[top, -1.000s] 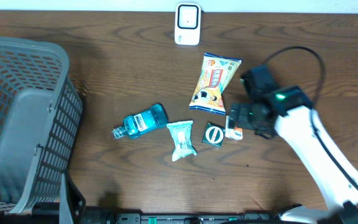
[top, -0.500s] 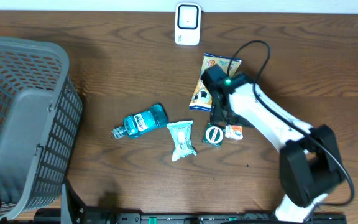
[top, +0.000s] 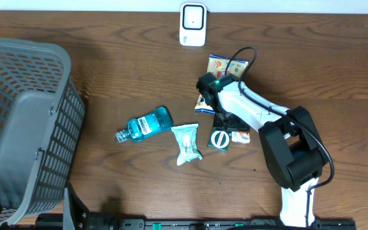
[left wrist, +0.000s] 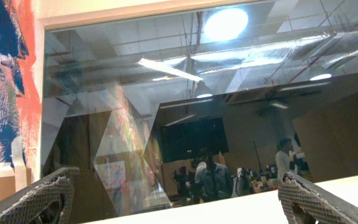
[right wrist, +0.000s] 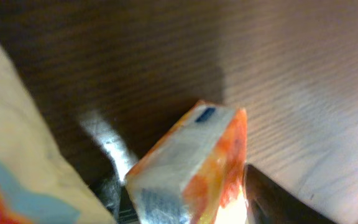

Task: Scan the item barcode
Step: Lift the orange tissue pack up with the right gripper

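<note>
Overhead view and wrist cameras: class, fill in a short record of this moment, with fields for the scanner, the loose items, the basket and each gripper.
scanner: white scanner, top of view, apart from the items
items: snack bag, blue bottle, wipes packet, round green item, orange box
basket: grey basket, at the left
right gripper: a finger on each side of the orange box; grip unclear
left gripper: open, holding nothing

Bare wood between basket and mouthwash bottle; tight cluster: snack bag, orange box, dark packet
</note>
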You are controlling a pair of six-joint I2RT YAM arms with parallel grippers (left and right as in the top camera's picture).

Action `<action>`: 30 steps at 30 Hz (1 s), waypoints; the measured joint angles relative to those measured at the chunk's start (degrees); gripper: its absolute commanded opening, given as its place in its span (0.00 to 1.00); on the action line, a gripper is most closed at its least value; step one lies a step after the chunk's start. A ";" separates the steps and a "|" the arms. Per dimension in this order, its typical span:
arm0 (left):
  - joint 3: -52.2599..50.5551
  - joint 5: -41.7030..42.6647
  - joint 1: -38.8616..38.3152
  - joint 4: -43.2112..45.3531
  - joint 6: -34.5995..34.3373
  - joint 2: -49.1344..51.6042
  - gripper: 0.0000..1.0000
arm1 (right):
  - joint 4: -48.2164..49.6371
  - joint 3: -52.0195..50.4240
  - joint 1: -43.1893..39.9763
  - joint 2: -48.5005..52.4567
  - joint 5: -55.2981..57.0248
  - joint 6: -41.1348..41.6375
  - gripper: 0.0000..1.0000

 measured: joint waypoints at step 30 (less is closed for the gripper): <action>-1.09 0.00 0.00 -0.72 0.00 -0.02 0.98 | -32.02 18.43 -13.88 0.74 -60.06 -5.16 0.01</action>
